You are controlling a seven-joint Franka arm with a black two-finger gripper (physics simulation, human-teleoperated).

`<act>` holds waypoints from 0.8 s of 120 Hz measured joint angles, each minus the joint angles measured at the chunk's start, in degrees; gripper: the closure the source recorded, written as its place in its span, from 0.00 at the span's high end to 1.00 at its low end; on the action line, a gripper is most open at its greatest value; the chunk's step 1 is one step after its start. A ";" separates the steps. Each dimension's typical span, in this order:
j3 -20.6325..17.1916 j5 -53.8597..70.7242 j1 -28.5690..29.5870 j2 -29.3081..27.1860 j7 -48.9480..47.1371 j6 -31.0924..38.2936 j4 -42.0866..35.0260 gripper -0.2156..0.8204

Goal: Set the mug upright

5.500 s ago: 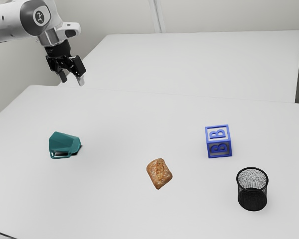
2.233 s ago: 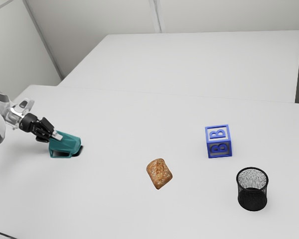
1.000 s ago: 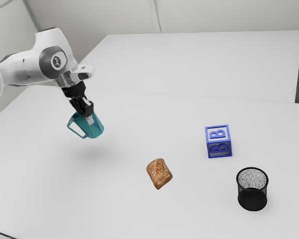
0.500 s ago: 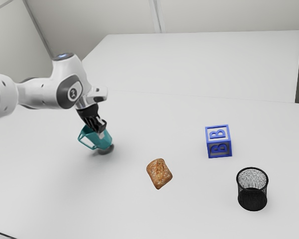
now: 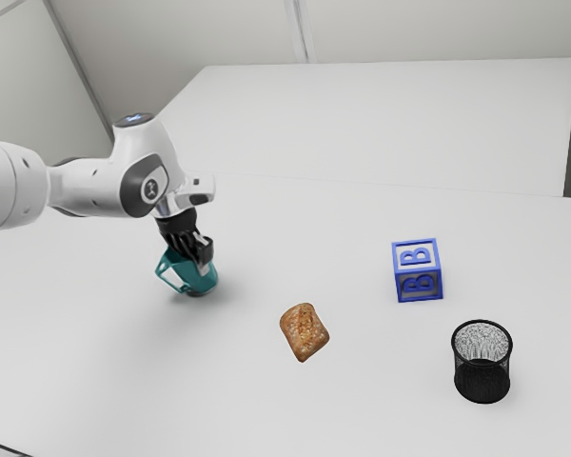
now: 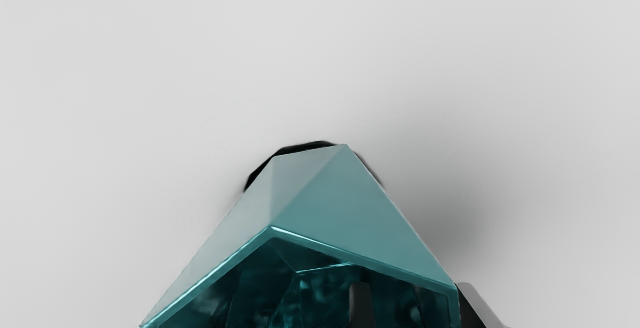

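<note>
The teal mug (image 5: 199,277) stands close to upright on the table in the exterior view's left part, a little tilted, with its handle toward the exterior view's left. My gripper (image 5: 204,260) reaches down to it from above and is shut on its wall. In the wrist view the mug (image 6: 345,208) has its open mouth facing the camera. One finger of the gripper (image 6: 412,300) is inside the mouth, the other outside, with the wall between them. A dark shadow shows by the base.
A brown bread roll (image 5: 305,332) lies nearest the mug on the white table (image 5: 295,419). Farther toward the exterior view's right are a blue letter block (image 5: 418,270) and a black mesh cup (image 5: 482,362).
My gripper took hold of the lying mug, lifted it and carried it toward the exterior view's right, turning its mouth upward. Over the last half second it moved slightly and straightened further.
</note>
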 joint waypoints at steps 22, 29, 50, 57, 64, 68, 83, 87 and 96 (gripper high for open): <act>0.02 -0.03 0.08 -1.92 -0.28 -0.60 0.12 0.58; 0.02 -0.03 -0.18 -3.61 -0.35 -1.30 0.22 0.63; 0.35 -0.11 -1.36 -7.32 -0.53 -6.99 5.54 0.72; 0.44 -0.32 -1.58 -7.24 -0.64 -10.15 9.40 0.74; 0.50 -0.52 -1.67 -7.16 -0.77 -13.57 13.46 0.75; 0.52 -0.60 -1.67 -7.17 -0.85 -15.34 15.13 0.76; 0.57 -0.80 -1.40 -7.21 -1.50 -21.38 21.56 0.77; 0.60 -0.80 -1.30 -7.24 -1.79 -23.15 23.27 0.77; 0.62 -0.75 -0.98 -7.37 -2.38 -26.39 25.42 0.78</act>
